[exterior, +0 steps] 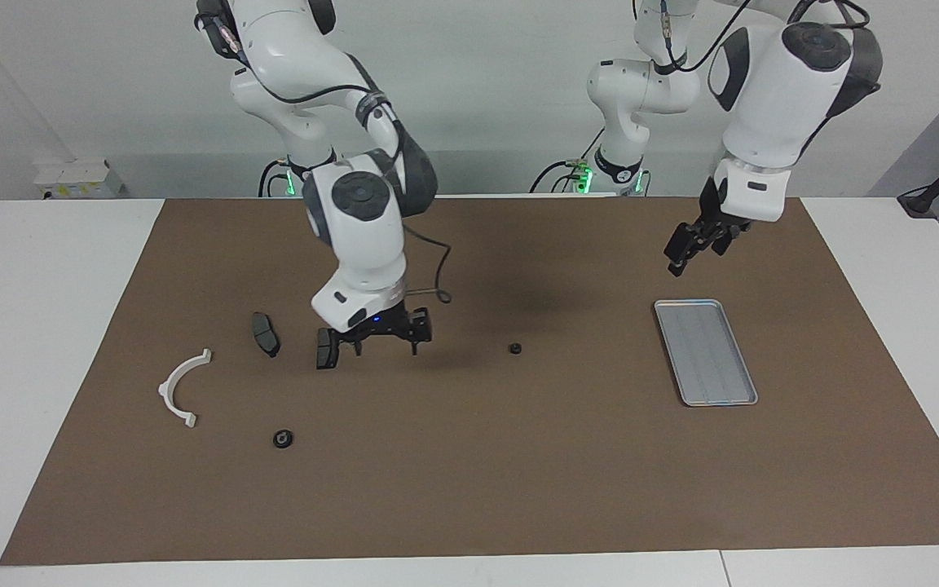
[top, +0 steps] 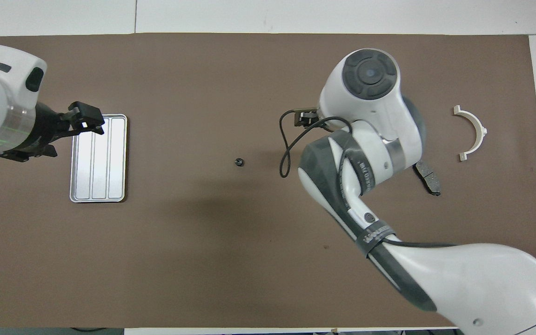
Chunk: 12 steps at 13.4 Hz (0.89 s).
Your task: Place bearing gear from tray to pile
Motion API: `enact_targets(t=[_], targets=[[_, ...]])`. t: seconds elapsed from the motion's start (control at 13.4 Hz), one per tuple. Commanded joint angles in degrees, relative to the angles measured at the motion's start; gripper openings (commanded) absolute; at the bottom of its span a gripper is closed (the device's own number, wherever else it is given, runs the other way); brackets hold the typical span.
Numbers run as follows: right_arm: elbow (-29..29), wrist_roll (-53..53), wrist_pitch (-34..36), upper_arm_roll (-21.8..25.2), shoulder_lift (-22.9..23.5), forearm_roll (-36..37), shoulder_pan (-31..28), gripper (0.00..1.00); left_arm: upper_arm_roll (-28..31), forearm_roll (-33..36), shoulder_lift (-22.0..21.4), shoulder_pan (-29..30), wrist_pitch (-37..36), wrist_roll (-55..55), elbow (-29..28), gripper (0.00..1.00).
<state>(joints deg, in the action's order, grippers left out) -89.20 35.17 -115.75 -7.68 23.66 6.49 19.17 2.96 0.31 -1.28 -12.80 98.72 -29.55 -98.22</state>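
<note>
Both grippers open: left over tray edge, right low nr pile.

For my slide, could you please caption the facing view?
Right gripper open low beside a brake pad; left gripper open above the empty tray.

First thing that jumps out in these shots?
The right arm's hand, open and low over the brown mat, beside two dark brake pads. A white half-ring bracket lies toward that arm's end of the table. The silver tray at the left arm's end holds nothing, the left hand hangs over its nearer edge, and one small gear sits mid-mat.
</note>
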Motion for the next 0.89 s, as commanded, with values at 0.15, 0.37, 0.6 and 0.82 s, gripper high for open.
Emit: enact_targets(t=[0.15,0.37,0.6,0.82], targets=[[-0.19,19.82,-1.93,0.39,1.03,-2.71,9.63,1.00,-1.46,0.05,-1.89,5.84,-0.73,10.73,-3.21,1.00],[0.07,26.16,-5.79,0.56,5.15,0.79,14.66,1.00,-4.35,-0.04,-1.79,10.58,-1.94,11.45,-3.38,1.00],[0.43,28.91,-8.26,0.48,9.02,3.35,16.16,1.00,-4.45,-0.13,-1.80,10.87,-2.38,11.98,-3.30,1.00],[2.35,28.99,-9.32,0.56,11.84,3.44,16.16,1.00,-4.37,-3.99,-1.53,10.78,-4.23,12.76,-1.37,1.00]])
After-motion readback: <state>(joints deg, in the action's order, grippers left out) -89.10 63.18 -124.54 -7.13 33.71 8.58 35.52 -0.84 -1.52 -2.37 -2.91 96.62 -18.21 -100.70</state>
